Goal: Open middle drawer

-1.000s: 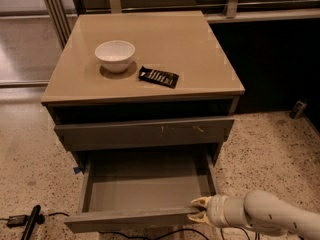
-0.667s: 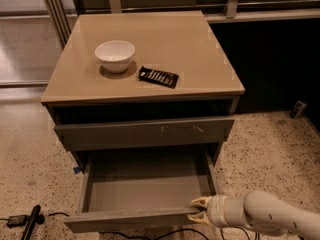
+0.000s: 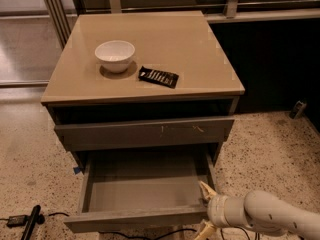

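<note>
One drawer is pulled out here: the middle drawer [image 3: 135,219], a plain dark grey shallow box with no handle, sticking well out from the bottom of the tan-topped grey cabinet [image 3: 200,59]. The cream two-finger gripper [image 3: 205,210] is at that drawer's front right corner. Its fingers [image 3: 206,189] are spread wide around the end of the face panel, one tip inside the box and the other out front below the edge. The chunky white arm [image 3: 265,215] comes in from the lower right.

Above it, the wider grey drawer with pale scratch marks [image 3: 145,132] is closed.

On the top sit a round white bowl [image 3: 115,55] and, just beside it, a flat black packet [image 3: 158,77]. The packet has pale markings, but they're too small to read.

Compared with a second ago the gripper has opened wide: the drawer is out the same amount and the gripper is at the same corner.

The floor is speckled beige terrazzo [image 3: 270,154], with a black stick-like thing and cable [image 3: 31,221] at lower left and a scrap of blue tape [image 3: 77,170] by the cabinet's left leg. There's a glass partition with metal rails [image 3: 25,44] behind on the left.
</note>
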Controlling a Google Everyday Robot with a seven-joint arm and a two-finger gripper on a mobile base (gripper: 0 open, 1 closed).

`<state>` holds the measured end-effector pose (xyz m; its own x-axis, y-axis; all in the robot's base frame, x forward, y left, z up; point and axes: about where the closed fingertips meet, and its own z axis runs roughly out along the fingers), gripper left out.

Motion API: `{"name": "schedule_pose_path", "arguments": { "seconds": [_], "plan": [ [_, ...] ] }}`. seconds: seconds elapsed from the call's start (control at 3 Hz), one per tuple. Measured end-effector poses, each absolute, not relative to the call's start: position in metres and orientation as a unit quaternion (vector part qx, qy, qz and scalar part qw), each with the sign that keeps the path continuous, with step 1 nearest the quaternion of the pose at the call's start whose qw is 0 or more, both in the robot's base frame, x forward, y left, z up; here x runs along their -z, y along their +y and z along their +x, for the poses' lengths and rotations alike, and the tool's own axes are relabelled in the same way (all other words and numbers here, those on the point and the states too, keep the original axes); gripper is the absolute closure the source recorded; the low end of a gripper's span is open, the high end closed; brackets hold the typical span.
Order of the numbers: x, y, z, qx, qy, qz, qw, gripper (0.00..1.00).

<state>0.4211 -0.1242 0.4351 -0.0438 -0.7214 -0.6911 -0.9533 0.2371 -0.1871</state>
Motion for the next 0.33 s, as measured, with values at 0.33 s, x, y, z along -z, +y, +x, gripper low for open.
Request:
{"name": "schedule_pose_path", "arguments": {
  "seconds": [0.33],
  "plan": [
    [-0.4351,-0.1241,0.4211,-0.165,0.703,-0.595,0.352,0.00]
  ]
}}
